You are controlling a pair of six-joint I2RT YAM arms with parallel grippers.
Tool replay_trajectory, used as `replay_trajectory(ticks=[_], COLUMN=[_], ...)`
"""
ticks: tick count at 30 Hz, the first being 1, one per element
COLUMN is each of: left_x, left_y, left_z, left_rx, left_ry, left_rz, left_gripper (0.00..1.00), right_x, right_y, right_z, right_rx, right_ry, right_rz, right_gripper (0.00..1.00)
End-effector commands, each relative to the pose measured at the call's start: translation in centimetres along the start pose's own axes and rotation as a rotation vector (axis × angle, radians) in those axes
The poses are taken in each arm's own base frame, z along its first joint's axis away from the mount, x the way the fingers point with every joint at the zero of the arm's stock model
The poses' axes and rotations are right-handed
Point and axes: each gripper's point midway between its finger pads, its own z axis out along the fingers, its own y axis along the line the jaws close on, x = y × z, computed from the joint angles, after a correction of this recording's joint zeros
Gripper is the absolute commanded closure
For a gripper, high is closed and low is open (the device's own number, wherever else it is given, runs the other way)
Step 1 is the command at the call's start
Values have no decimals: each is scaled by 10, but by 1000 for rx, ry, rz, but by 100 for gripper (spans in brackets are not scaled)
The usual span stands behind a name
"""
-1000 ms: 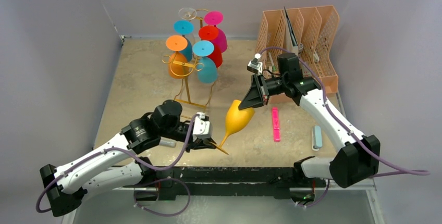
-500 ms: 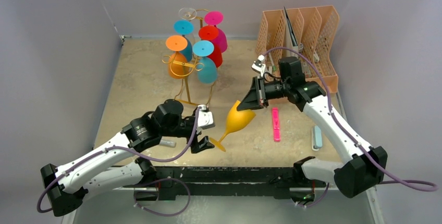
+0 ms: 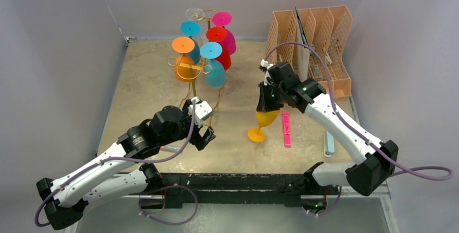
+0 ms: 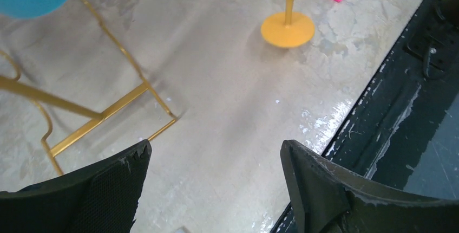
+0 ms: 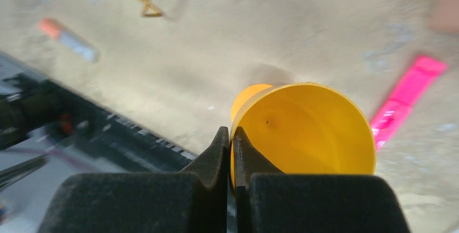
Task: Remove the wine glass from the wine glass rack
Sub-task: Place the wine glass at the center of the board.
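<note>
The left tool [image 3: 206,130] hovered well above the tabletop [image 3: 146,86], just in front of the gold wire rack [image 3: 189,96]. The yellow wine glass [image 3: 265,119] stood well to its right, apart from it. The glass was off the rack, near upright with a slight lean, its foot held above the tabletop to the right of the rack's base. Its bowl sat directly under the right tool [image 3: 269,102]. A pink bar [image 3: 286,129] lay just right of the glass, and a peach file organiser [image 3: 319,32] stood at the far right.

The overhead view showed the coloured glasses [image 3: 184,62] hanging upside down on the rack. The left wrist view showed the rack's base wires and the glass's stem and round foot, but only the bottom of its bowl. The right wrist view looked down into the hollow bowl and caught a blurred marker [image 5: 67,40] with an orange end near the front edge.

The left tool's fingers stood wide apart, holding and touching nothing. The right tool's fingers were almost together, clamped on the rim of the glass with its thin wall pinched between them.
</note>
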Motion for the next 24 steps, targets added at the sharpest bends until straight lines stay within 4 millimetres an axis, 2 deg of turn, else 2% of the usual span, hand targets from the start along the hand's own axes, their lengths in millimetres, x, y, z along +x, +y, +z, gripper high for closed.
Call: replay_trajectory(ticks=[1, 4, 7, 11, 16, 20, 24], left_x=[-8, -6, -8, -12, -3, 11, 12], left_y=[18, 17, 29, 44, 56, 62, 64], left_z=[-17, -17, -18, -30, -51, -64, -67], left_rx=[-121, -121, -196, -293, -378, -436, -453], left_ry=[-32, -26, -27, -53, -87, -74, -83], left_rz=[-97, -114, -151, -171, -219, -286, -321], left_gripper=[12, 11, 10, 9, 8, 4, 2], right_x=[-40, -63, -83, -108, -141, -163, -175], right_y=[-32, -33, -20, -12, -15, -22, -28], right_z=[-9, 2, 19, 37, 55, 74, 86], right_rx=[293, 337, 291, 290, 301, 366, 388], right_ry=[-198, -269, -294, -297, -286, -283, -271], right_rz=[-208, -278, -307, -288, -174, -203, -223], right_gripper=[100, 100, 100, 100, 100, 100, 100])
